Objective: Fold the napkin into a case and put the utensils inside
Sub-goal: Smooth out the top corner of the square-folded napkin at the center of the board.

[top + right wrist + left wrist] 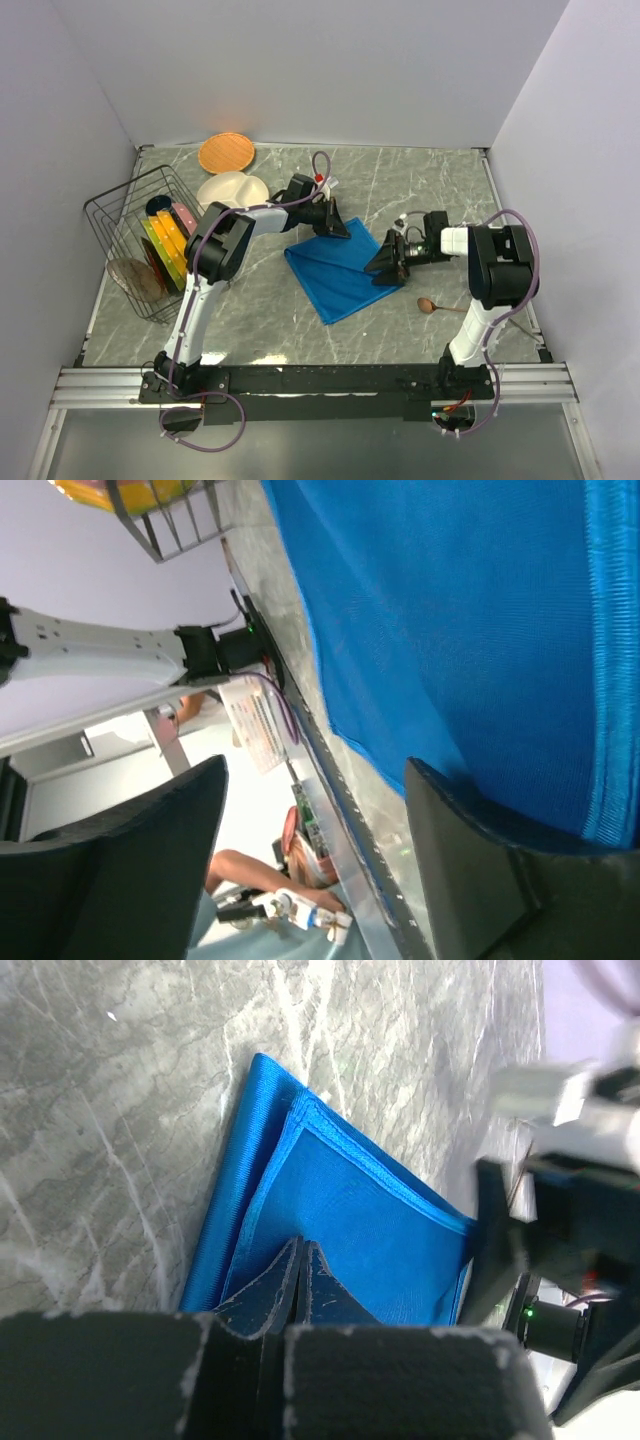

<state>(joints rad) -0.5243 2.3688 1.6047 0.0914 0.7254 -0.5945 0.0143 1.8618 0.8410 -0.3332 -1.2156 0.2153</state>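
Centre frame: left gripper (336, 229) is pinched shut at the top corner of the napkin (338, 272), while right gripper (382, 266) gapes wide at its right edge.

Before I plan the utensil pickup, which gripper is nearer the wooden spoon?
Right. The right gripper is at the blue napkin's right edge, just beyond the wooden spoon. The left gripper is at the napkin's far corner, across the cloth from it.

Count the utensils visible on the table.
1: a wooden spoon lying right of the blue napkin. More may be hidden under it or behind the arms.
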